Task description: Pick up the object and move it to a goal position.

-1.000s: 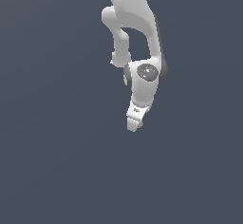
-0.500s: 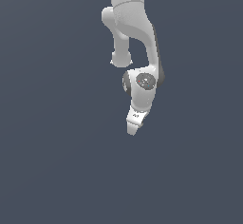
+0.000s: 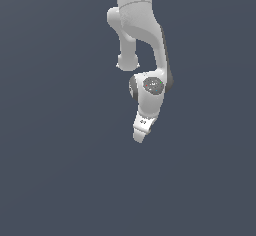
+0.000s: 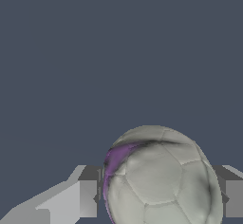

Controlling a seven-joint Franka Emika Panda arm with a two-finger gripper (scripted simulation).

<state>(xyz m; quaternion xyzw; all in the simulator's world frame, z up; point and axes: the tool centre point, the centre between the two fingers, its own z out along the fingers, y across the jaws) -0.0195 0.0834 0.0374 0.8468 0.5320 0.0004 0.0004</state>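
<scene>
Fingers [image 4: 88,194] sit on either side of the ball [image 4: 161,180] in the wrist view, one grey pad at each flank. They look closed onto it as far as its width allows. Whether both pads truly press on it cannot be settled, since one pad shows a thin dark line at the ball's edge that may be only shadow. The ball is off-white and panelled like a football, with a purple streak near one pad. It fills the space between the pads and juts out past their tips.

In the exterior view the arm [image 3: 142,35] hangs down from twelve o'clock with the hand [image 3: 145,112] canted toward seven o'clock. Its tip ends above a plain dark grey bench [image 3: 50,180]. The ball itself cannot be made out in that view, as it is hidden behind the hand or too small to see. No goal marker shows in either picture.

The chief risk, as I judge it, is the ball slipping free. A round, smooth body held on two flat pads has only small contact patches, so a quick swing or a sudden stop could roll it out. The ball seems to sit toward the tips instead of deep in the hand, which would make the hold less forgiving. Tilting the wrist further could also let it slide along the pads. If it drops, it will likely roll away across the bench. With no goal in sight, overshooting the target is a second hazard.
</scene>
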